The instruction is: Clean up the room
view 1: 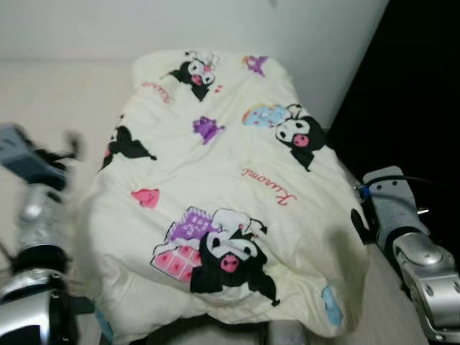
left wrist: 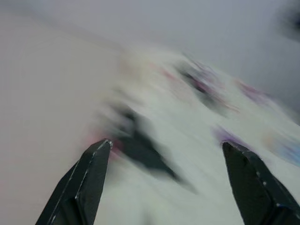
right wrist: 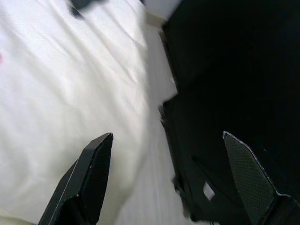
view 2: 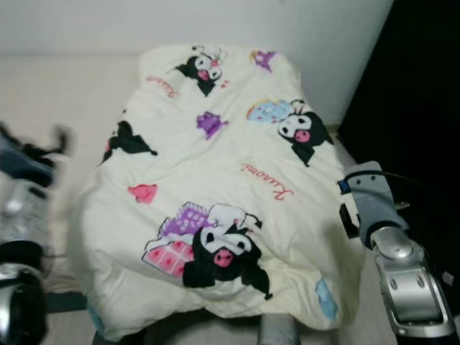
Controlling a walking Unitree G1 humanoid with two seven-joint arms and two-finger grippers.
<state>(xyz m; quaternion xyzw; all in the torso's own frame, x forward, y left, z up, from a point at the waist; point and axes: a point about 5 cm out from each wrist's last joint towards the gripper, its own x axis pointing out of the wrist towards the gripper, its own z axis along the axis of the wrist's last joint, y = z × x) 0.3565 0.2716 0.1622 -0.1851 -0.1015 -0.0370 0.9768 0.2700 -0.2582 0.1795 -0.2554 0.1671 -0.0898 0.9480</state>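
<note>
Cream quilt (view 1: 223,194) printed with black cartoon figures fills the centre of the frame, spread from the white wall (view 1: 86,29) at the top down to the bottom edge. Dark furniture (view 1: 417,93) stands at upper right. Left gripper (left wrist: 166,154) — fingers apart, blurred — hangs to the left of the quilt; right gripper (right wrist: 168,150), also spread, sits at the quilt's right edge.

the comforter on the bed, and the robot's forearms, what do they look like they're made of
The comforter looks like soft, matte woven fabric, likely cotton or a blend: cream cloth printed with cartoon characters, creased and puffed as if padded. The right forearm looks like brushed silver metal, going by its dull sheen and visible fasteners, with a grey, plastic-looking wrist housing. The left forearm seems similar, but it is blurred.
</note>
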